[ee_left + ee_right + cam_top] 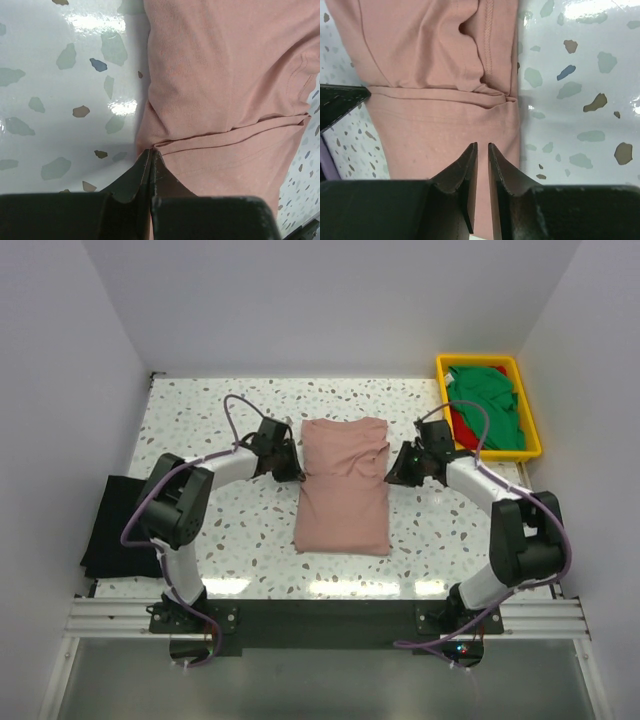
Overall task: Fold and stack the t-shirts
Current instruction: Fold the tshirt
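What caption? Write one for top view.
Left hand and right hand flank the folded pink t-shirt; green t-shirt in tray.

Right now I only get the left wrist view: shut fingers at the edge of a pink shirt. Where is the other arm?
Observer: The right gripper sits at the pink shirt's opposite long edge, level with the left gripper, its jaws a narrow slit apart.
Operator: Is the shirt folded?
Observer: Yes, from above it is a neat rectangle in the middle of the table.
Operator: Any other shirts?
Observer: A black one lies at the table's left edge; a green one and a red one lie in a yellow tray at the far right corner.
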Controlling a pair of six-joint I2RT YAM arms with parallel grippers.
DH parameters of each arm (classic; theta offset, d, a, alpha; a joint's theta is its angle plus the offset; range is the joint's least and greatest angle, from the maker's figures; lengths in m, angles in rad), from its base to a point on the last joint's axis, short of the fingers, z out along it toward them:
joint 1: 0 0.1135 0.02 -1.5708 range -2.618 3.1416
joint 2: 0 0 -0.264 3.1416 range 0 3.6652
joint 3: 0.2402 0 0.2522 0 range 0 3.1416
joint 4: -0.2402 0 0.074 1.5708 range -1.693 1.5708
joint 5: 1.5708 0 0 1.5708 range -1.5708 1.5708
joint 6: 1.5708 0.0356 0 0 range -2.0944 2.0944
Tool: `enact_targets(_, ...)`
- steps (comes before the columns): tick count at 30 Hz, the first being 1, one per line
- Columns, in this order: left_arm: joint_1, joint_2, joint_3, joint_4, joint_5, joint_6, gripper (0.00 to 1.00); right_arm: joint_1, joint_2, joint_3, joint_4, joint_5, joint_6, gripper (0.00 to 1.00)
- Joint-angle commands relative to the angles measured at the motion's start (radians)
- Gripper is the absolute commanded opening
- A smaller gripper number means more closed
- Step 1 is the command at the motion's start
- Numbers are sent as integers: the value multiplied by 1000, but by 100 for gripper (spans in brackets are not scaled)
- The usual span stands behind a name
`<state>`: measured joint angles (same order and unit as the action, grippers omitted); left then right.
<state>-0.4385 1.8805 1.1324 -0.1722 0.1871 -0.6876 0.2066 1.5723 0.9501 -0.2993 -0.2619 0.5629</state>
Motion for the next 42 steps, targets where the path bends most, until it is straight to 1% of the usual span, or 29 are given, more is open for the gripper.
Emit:
enact_targets(1, 7, -12, 3, 40, 23, 11, 2, -4, -89, 32, -52, -37, -17, 19)
enact_targets(2, 9, -23, 7, 34, 20, 14, 4, -3, -104, 24, -61, -42, -18, 21)
enact_targets(5, 18, -64, 27, 4, 14, 31, 15, -4, -162, -2, -99, -71, -21, 25)
enact_targets(6, 26, -92, 29, -3, 18, 34, 22, -4, -181, -25, -121, -79, -20, 30)
enact_targets(8, 30, -128, 26, -25, 15, 34, 30, -4, -233, -49, -142, -99, -24, 34)
enact_targets(9, 32, -171, 17, -33, 11, 37, 37, -4, -250, -85, -158, -109, -24, 37)
enact_targets(12, 32, -257, -5, -88, -9, 54, 43, -4, -316, -169, -178, -152, -18, 40)
enact_targets(14, 32, -302, -42, -113, -8, 60, 44, -4, -348, -215, -181, -187, -5, 40)
enact_targets(15, 32, -346, -95, -116, 8, 60, 44, -3, -372, -255, -193, -195, -3, 40)
enact_targets(20, 29, -449, -273, -130, 70, 34, 44, -4, -434, -364, -208, -232, 14, 40)
enact_targets(21, 29, -480, -328, -131, 93, 22, 45, -3, -440, -378, -212, -238, 12, 41)
enact_targets(24, 18, -532, -422, -121, 138, 5, 48, -3, -451, -424, -209, -247, 14, 42)
enact_targets(27, 1, -564, -488, -113, 176, -12, 52, -3, -439, -461, -181, -266, 23, 43)
enact_targets(30, -25, -572, -546, -93, 204, -38, 54, -3, -416, -481, -158, -277, 26, 44)
enact_targets(35, -71, -560, -629, -10, 239, -87, 54, -3, -387, -494, -123, -292, 37, 44)
enact_targets(42, -95, -525, -657, 40, 245, -122, 51, -1, -357, -521, -74, -310, 61, 43)
